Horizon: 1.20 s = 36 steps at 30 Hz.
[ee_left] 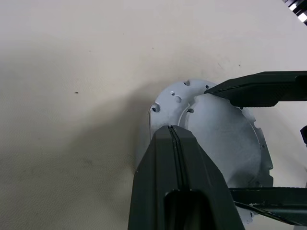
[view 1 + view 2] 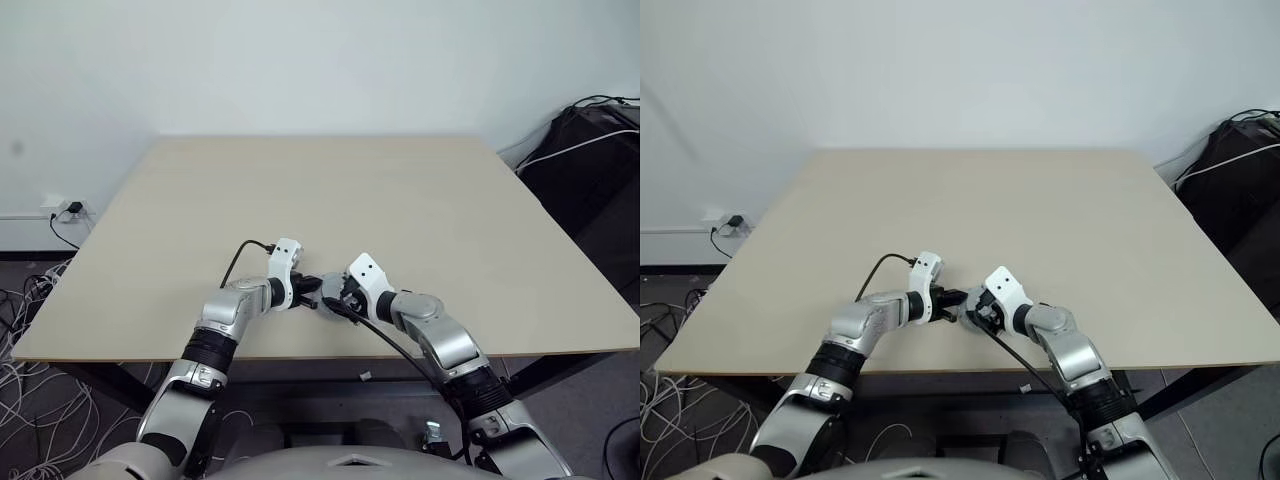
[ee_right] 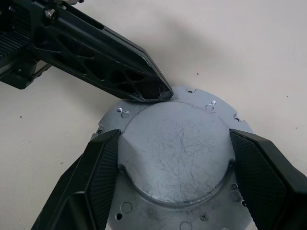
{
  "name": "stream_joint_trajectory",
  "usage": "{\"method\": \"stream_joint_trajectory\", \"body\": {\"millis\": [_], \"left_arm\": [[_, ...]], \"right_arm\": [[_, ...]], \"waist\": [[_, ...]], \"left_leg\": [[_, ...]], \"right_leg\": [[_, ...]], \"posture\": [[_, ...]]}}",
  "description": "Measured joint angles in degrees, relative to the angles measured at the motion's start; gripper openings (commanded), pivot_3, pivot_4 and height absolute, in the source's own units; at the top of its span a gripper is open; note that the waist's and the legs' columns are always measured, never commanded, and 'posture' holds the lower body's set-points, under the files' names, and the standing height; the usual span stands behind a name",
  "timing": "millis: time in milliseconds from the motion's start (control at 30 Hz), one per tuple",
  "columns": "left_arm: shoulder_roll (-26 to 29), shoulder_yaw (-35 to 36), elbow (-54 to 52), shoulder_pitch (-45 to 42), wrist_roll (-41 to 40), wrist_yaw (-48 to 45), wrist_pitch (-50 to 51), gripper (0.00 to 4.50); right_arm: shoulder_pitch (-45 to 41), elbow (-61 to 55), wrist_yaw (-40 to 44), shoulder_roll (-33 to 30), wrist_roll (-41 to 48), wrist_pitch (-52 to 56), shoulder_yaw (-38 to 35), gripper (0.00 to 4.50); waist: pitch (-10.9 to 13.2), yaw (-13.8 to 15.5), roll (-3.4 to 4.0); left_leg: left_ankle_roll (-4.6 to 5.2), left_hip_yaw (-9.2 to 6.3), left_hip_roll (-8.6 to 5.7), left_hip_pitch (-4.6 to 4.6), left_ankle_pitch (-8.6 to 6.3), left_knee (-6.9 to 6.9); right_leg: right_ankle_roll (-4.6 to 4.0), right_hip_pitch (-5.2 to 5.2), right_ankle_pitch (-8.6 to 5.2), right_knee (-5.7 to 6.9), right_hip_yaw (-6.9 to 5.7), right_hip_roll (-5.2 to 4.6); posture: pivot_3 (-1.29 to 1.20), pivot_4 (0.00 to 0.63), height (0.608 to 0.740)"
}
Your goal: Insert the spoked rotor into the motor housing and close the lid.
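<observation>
Near the front edge of the pale beige wooden table (image 2: 400, 200), the right gripper (image 3: 175, 158) holds a round silvery metal motor housing (image 3: 177, 143) with a raised, scratched centre dome and a flat flange of small holes; its two black fingers (image 3: 98, 177) stand wide and press on opposite sides of the dome. The left gripper (image 3: 160, 93), fingers closed together, touches its tip to the flange at the dome's edge.
</observation>
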Motion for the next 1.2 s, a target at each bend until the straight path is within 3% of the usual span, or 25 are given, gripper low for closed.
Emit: {"method": "stream_joint_trajectory", "body": {"millis": [467,500,567,867,1200], "left_arm": [[-0.6,0.4,-0.2,-0.1,-1.1,-1.9,2.8,0.00],[-0.6,0.4,-0.2,-0.1,-1.1,-1.9,2.8,0.00],[-0.7,0.4,-0.2,-0.1,-1.1,-1.9,2.8,0.00],[-1.1,-0.1,-0.5,-0.1,-1.1,-2.6,2.6,0.00],[-1.1,-0.3,-0.5,-0.2,-1.1,-2.7,2.5,0.00]], "right_arm": [[1.2,-1.2,-0.6,0.3,0.2,0.0,-0.4,3.20],[1.3,-1.2,-0.7,0.6,0.4,0.0,-0.8,3.91],[1.6,-1.3,-0.9,1.1,0.9,0.1,-1.2,4.49],[3.1,-12.7,-3.0,1.8,2.9,2.9,-2.7,4.49],[11.8,-24.4,-3.6,-3.9,5.8,7.6,-8.9,4.49]], "waist": [[0.0,0.2,0.00],[0.0,0.2,0.00],[0.0,0.2,0.00],[0.0,1.0,0.00],[0.0,1.9,-0.01]], "left_leg": [[0.27,0.00,-0.05,-0.07,-0.17,-0.06],[0.27,0.00,-0.05,-0.07,-0.17,-0.06],[0.27,0.00,-0.05,-0.10,-0.17,-0.06],[0.30,0.01,-0.14,-0.58,-0.19,-0.07],[0.34,0.01,-0.19,-0.81,-0.20,-0.05]], "right_leg": [[-0.02,-0.15,0.00,-0.02,-0.03,-0.23],[-0.02,-0.15,0.00,-0.02,-0.03,-0.23],[-0.02,-0.15,0.00,-0.02,-0.03,-0.24],[-0.01,-0.80,0.02,-0.02,-0.04,-0.30],[-0.01,-0.86,0.02,-0.03,-0.07,-0.34]], "posture": [[0.00,0.000,0.740],[0.00,0.000,0.740],[0.00,0.000,0.740],[0.00,0.000,0.740],[0.00,0.000,0.740]]}}
